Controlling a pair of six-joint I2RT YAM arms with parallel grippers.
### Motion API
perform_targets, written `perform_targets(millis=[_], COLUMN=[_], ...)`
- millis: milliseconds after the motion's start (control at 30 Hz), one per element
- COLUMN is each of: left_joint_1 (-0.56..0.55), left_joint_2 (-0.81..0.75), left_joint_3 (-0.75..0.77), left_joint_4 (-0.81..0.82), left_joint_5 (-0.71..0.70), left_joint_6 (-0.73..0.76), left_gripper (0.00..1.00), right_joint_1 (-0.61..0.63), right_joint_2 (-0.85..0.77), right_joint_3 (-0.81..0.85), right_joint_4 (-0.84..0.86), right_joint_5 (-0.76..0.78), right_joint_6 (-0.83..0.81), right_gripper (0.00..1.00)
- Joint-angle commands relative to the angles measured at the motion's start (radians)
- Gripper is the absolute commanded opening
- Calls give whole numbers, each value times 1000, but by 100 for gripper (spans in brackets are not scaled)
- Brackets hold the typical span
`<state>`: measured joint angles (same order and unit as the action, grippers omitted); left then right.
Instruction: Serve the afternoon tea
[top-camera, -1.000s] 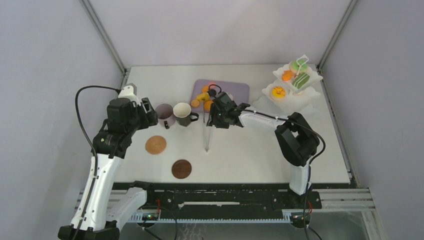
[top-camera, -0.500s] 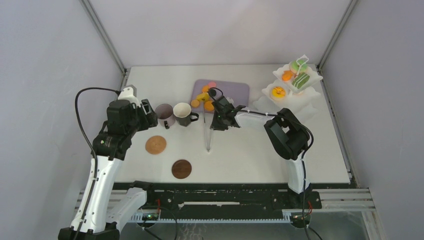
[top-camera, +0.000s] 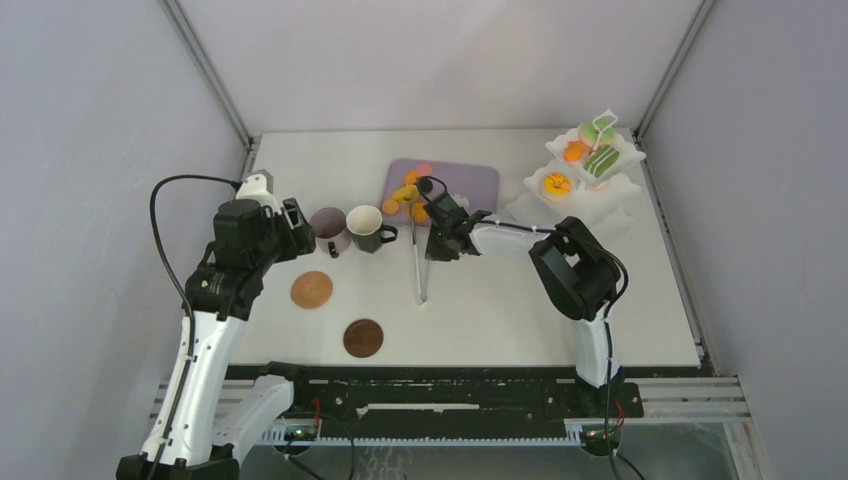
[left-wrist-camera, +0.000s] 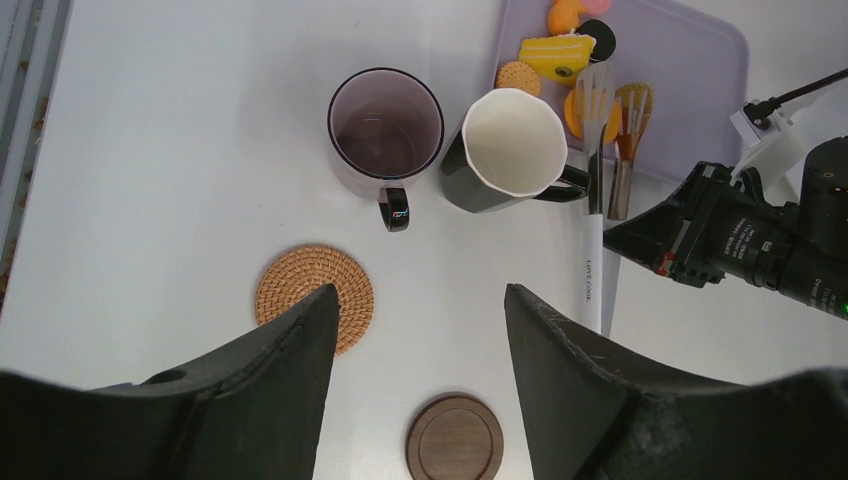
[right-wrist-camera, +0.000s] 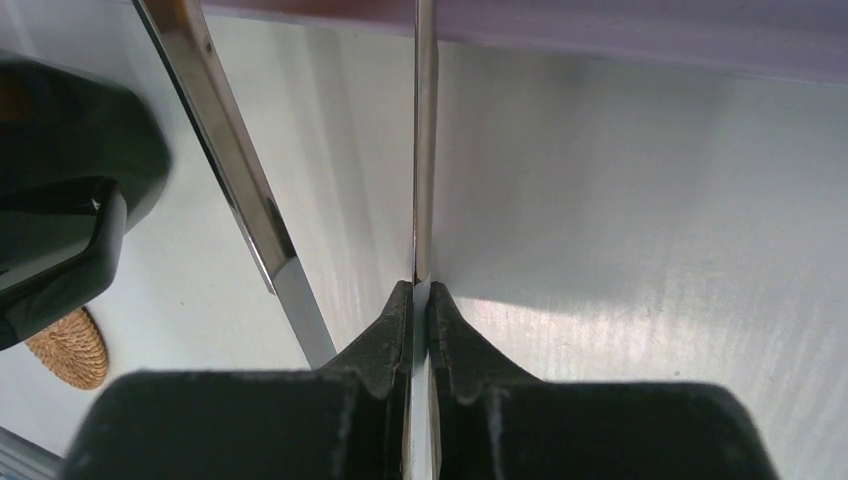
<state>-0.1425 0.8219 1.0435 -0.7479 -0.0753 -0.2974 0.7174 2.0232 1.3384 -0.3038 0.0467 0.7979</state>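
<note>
A white table (top-camera: 500, 320) is enclosed by grey walls (top-camera: 90, 120). Left of the lilac tray (top-camera: 470, 180), a mauve mug (top-camera: 328, 228) and a dark mug (top-camera: 365, 226) are stood side by side. A woven coaster (top-camera: 311, 290) and a wooden coaster (top-camera: 362, 338) are laid nearer the arms. The stand (top-camera: 590, 165) is set right of the tray. The left hand (left-wrist-camera: 420, 300) is held spread above the coasters. The right hand (right-wrist-camera: 420, 300) is pinched on one blade of the tongs (top-camera: 421, 275).

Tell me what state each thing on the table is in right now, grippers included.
Mauve mug: upright, empty, off coaster.
Dark mug: upright, empty, off coaster.
Woven coaster: bare.
Wooden coaster: bare.
Tray: holding sweets.
Stand: holding sweets.
Tongs: on table, tips on tray.
Left gripper: open, holding nothing.
Right gripper: shut on one tong arm.
</note>
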Motion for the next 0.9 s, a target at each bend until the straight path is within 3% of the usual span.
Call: perform_targets(millis=[0, 333, 567, 767, 867], left_joint_1=[8, 7, 8, 8, 7], left_joint_2=[-14, -10, -10, -6, -9], left_joint_3=[-7, 6, 8, 3, 3], left_joint_4=[18, 18, 20, 30, 30], left_joint_5=[9, 18, 28, 46, 57], left_joint_6=[1, 1, -8, -23, -29], left_gripper=[67, 67, 67, 67, 67], right_joint_1=[-2, 30, 192, 269, 268], right_joint_2=[-98, -337, -447, -481, -458], right_joint_3=[33, -143, -280, -387, -392], right_joint_4=[-13, -67, -216, -183, -162], right_joint_5=[59, 120, 243, 222, 218], right_joint_6=[-54, -265, -519, -570, -588], right_gripper=[0, 0, 0, 0, 9])
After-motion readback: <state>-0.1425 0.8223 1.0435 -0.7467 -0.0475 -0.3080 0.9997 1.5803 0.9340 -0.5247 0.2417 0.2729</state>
